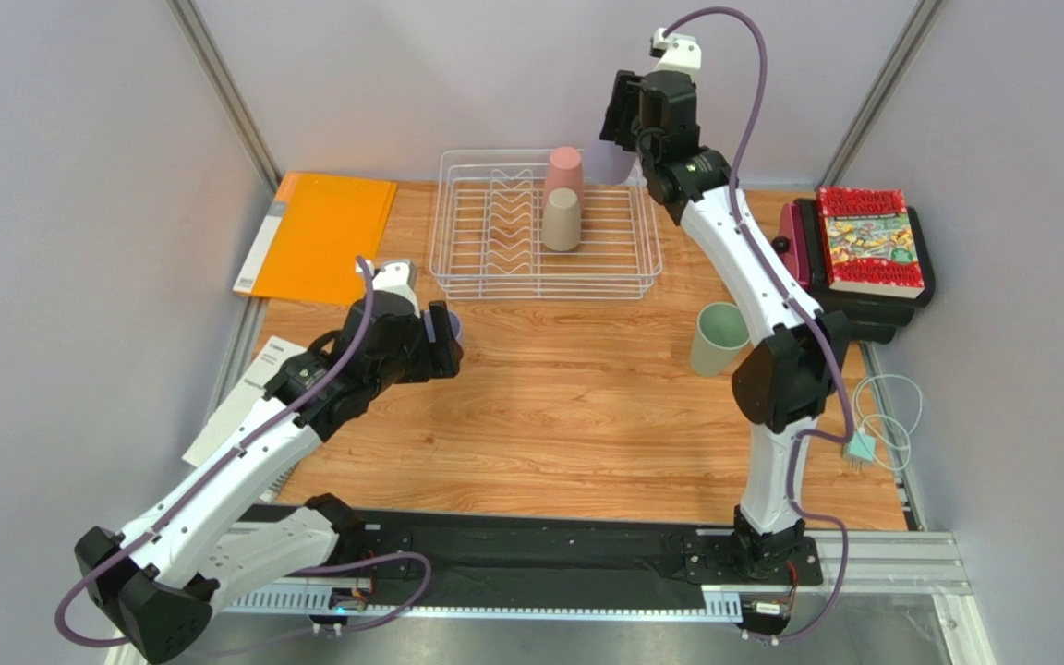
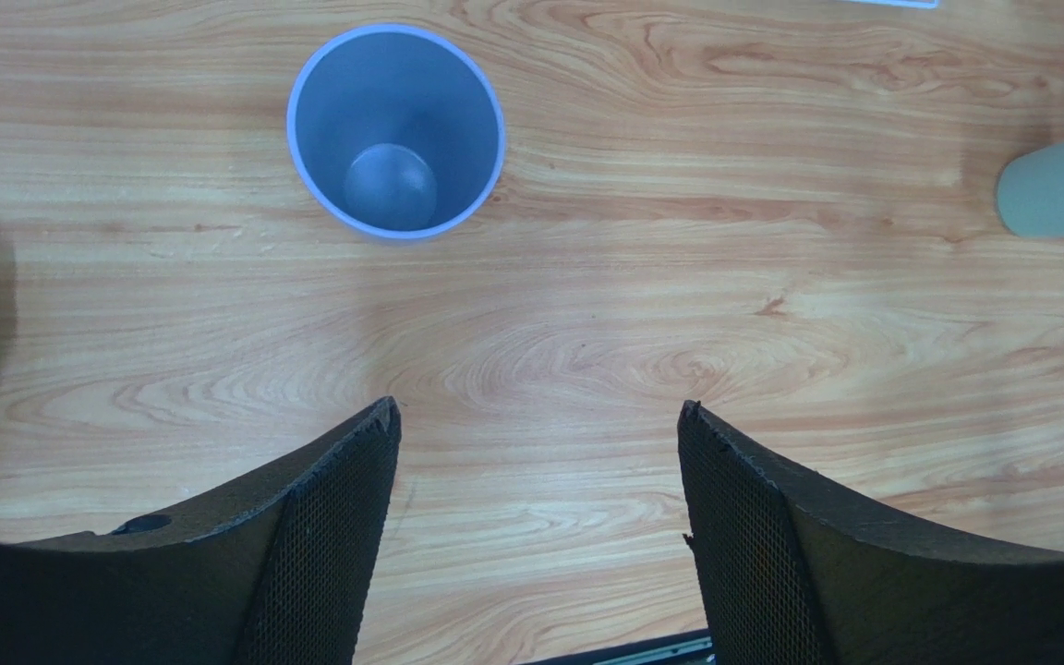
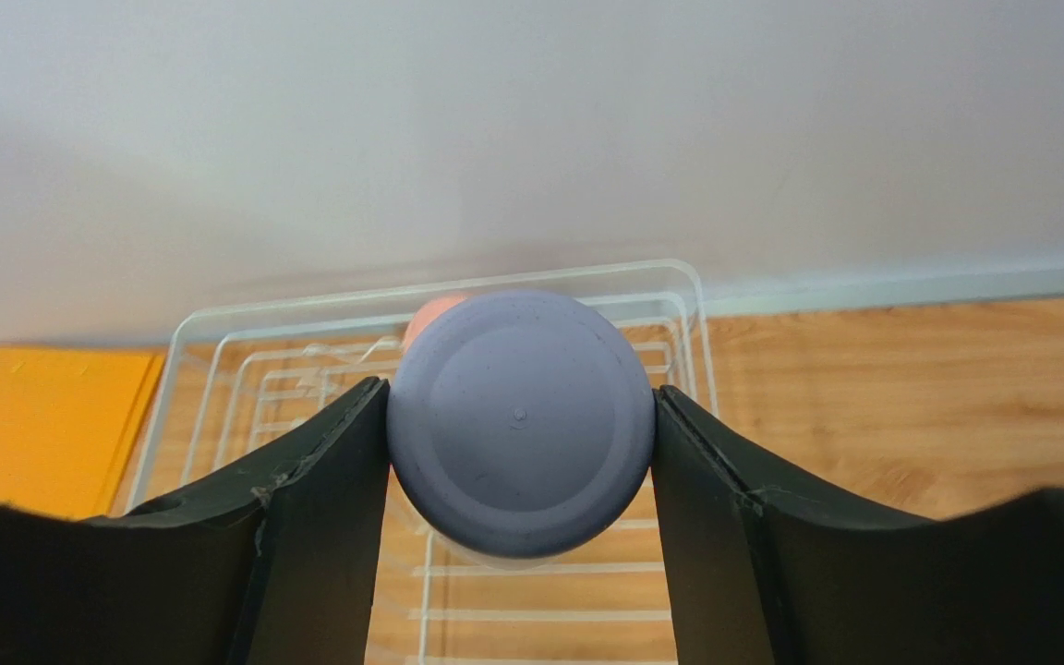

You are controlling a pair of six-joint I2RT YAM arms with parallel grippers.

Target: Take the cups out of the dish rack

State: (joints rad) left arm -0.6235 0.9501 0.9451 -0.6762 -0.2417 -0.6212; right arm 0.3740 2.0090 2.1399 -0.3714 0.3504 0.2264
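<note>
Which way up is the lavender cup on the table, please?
Upright, mouth up: the lavender cup shows its open rim and empty inside.

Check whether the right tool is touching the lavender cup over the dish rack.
Touching. In the right wrist view, both fingers of the right tool press against opposite sides of the lavender cup, with no gap showing.

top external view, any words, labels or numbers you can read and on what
book: print on its red cover, too small and blurred to read
orange folder: white spine label, too small to read
white leaflet: print, too small to read
wrist views: none
</note>
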